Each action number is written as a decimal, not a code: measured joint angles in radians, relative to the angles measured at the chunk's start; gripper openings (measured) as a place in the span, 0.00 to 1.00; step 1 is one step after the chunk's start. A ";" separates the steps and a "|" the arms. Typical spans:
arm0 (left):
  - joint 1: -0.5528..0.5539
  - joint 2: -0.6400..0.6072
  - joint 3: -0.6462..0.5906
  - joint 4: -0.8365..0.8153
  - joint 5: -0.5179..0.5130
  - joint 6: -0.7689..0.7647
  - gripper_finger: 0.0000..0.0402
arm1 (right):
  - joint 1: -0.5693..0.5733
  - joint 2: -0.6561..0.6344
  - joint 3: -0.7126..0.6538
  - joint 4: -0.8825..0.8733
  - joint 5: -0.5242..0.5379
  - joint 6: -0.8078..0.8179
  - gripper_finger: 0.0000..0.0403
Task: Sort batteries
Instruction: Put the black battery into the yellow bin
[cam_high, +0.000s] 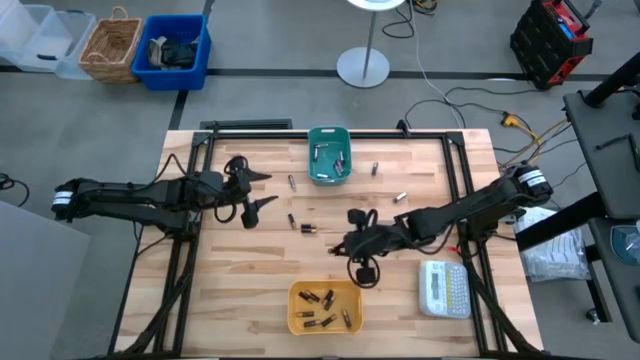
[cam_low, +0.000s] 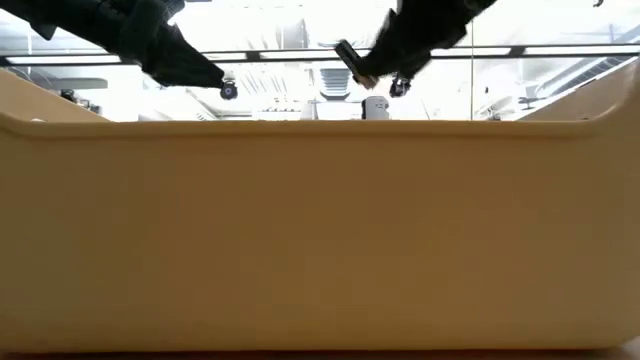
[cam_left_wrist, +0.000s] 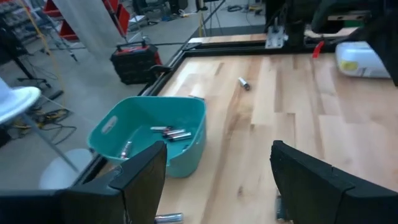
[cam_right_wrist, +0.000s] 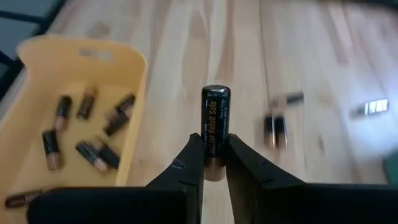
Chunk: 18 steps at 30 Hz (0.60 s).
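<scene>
The right gripper (cam_right_wrist: 211, 155) pinched a dark battery (cam_right_wrist: 215, 127) upright by its lower end above the bench (cam_high: 400, 300), just beside the yellow bin (cam_high: 325, 307) of similar cells. The left gripper (cam_high: 258, 190) waited with fingers spread near the teal bin (cam_high: 328, 155). Small, rigid and smooth, such a cell would likely slip or pivot unless held squarely across its middle

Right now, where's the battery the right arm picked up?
The battery stands upright, clamped in the right gripper at mid-table in the high view, just above the yellow bin and left of the white label maker.
</scene>
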 joint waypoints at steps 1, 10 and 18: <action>0.000 0.000 0.000 0.000 0.008 -0.011 0.66 | 0.000 0.005 -0.001 0.036 -0.006 -0.028 0.09; 0.000 0.009 0.000 0.071 0.003 -0.064 0.66 | 0.000 0.084 -0.003 0.384 -0.186 -0.187 0.09; 0.000 0.052 0.000 0.117 0.002 -0.060 0.66 | 0.001 0.212 -0.004 0.460 -0.426 -0.127 0.09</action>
